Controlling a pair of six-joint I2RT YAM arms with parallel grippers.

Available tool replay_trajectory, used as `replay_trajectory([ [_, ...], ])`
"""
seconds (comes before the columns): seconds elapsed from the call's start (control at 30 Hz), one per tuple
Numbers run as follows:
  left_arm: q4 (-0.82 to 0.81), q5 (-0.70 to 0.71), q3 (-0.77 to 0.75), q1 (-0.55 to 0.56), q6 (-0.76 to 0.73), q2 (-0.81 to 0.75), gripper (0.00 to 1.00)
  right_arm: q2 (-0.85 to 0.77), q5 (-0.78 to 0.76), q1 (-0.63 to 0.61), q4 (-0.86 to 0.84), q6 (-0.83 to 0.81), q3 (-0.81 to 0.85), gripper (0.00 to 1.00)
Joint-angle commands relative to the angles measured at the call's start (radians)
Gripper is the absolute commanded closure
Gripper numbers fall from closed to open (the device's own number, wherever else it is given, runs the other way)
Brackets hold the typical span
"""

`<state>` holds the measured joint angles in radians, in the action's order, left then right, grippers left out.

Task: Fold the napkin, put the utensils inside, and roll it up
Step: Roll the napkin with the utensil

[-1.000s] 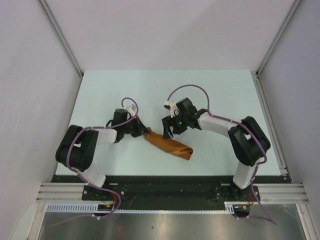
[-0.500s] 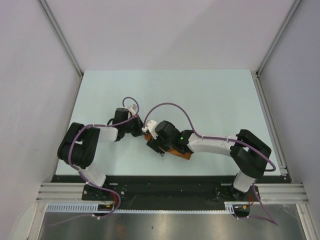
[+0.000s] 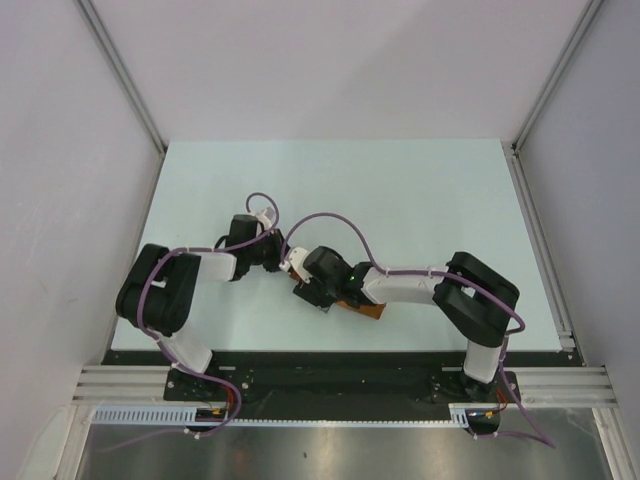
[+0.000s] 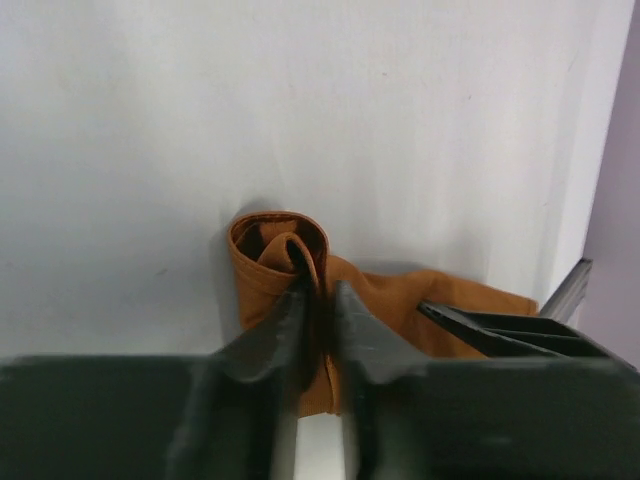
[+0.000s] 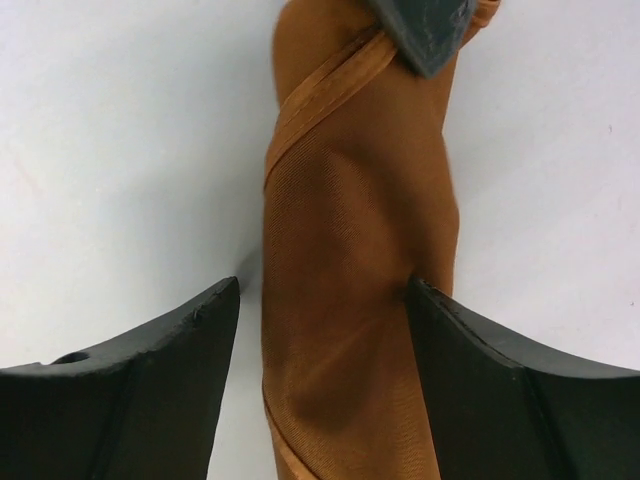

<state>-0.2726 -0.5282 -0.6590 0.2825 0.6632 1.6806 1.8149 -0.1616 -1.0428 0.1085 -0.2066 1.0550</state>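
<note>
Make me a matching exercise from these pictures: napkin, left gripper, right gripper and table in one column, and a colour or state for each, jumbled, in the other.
Column one:
1. napkin
2. left gripper
3. right gripper
4. table

Column two:
A. fingers wide apart, one on each side of the roll
B. pale, light surface
C. rust-brown, rolled into a tube
D. fingers close together at the roll's end

Pairs: 1-C, 2-D, 3-A, 4-B
</note>
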Motion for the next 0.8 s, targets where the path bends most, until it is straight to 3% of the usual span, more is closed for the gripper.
replay_trajectory([
  [0.0, -0.014, -0.007, -0.034, 0.003, 0.004, -0.03, 0.7, 0.041, -0.007, 0.05, 0.034, 0.033, 0.031, 0.3],
  [0.03, -0.011, -0.004, -0.036, 0.001, 0.003, -0.038, 0.66, 0.043, 0.008, 0.059, 0.049, 0.041, 0.04, 0.32],
  [0.07, -0.002, 0.0, -0.039, 0.001, 0.001, -0.05, 0.54, 0.046, 0.026, 0.079, 0.056, 0.047, 0.043, 0.34],
  [0.2, 0.033, 0.028, -0.048, -0.014, -0.007, -0.123, 0.34, 0.066, 0.149, 0.124, 0.088, 0.07, 0.057, 0.45],
  [0.5, 0.093, 0.022, -0.01, -0.141, -0.028, -0.26, 0.27, 0.141, 0.506, 0.239, 0.161, 0.127, 0.095, 0.56],
  [0.67, 0.133, 0.019, 0.006, -0.166, -0.036, -0.326, 0.23, 0.136, 0.488, 0.236, 0.148, 0.145, 0.08, 0.54],
  [0.73, 0.16, 0.02, 0.004, -0.167, -0.046, -0.347, 0.19, 0.121, 0.471, 0.242, 0.128, 0.154, 0.069, 0.51],
  [0.77, 0.174, 0.026, -0.001, -0.169, -0.057, -0.373, 0.16, 0.101, 0.467, 0.241, 0.125, 0.164, 0.068, 0.45],
])
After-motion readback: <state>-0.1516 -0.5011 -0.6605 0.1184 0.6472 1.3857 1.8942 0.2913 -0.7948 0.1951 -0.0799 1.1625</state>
